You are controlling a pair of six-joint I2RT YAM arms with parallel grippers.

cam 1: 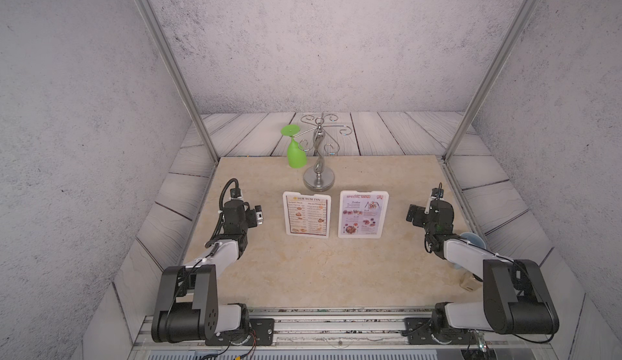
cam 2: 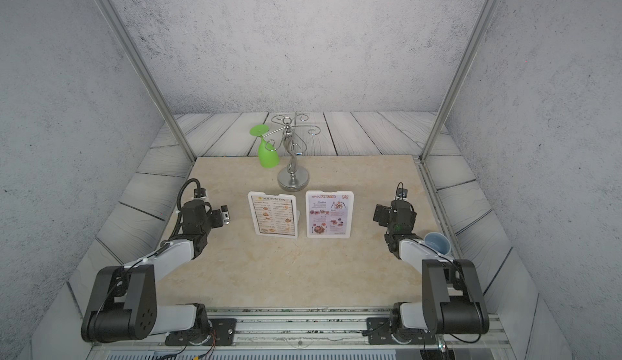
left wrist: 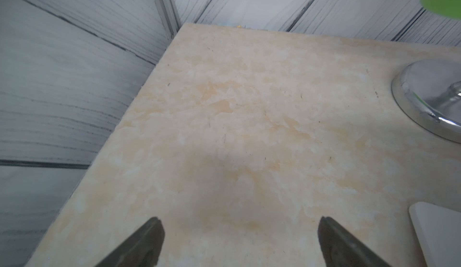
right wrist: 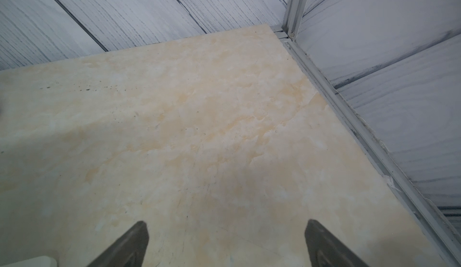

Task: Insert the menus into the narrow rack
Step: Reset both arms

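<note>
Closest to you, an aluminium rail (cam 1: 336, 323) runs across the front and carries both arm bases. Beyond it lies the desk (cam 1: 336, 274), a matte beige slab marbled in cream and tan, with a few dark specks that show in the wrist views. At its right edge a pale blue cup (cam 2: 437, 242) stands half hidden behind the right arm (cam 1: 471, 257). The left arm (cam 1: 218, 257) reaches forward along the opposite side. Your left fingers (left wrist: 147, 240) are spread wide over bare desk with nothing between them. The right fingers (right wrist: 129, 243) are spread just as wide and also hold nothing.

Between the arms, at mid-desk, the menus stand side by side and just apart. Each sits in its own white stand (left wrist: 441, 233) with rounded corners, tilted slightly back and facing you. The "DIM SUM INN" menu (cam 1: 307, 215) on the left is white with a dark border, two columns of text and small food photos. The "SPECIAL MENU" sheet (cam 1: 363, 214) on the right is pale lilac with a red title and scattered food photos.

Just behind them stands a chrome glass holder (cam 1: 319, 173) with a round base, twisted stem and curled hooks. A green stemmed glass (cam 1: 296, 153) hangs upside down on its left side. Grey plank-print panels (cam 1: 387, 132) slope up around the desk. Two aluminium posts (cam 1: 471, 129) rise from the far corners against speckled grey walls (cam 1: 336, 38).
</note>
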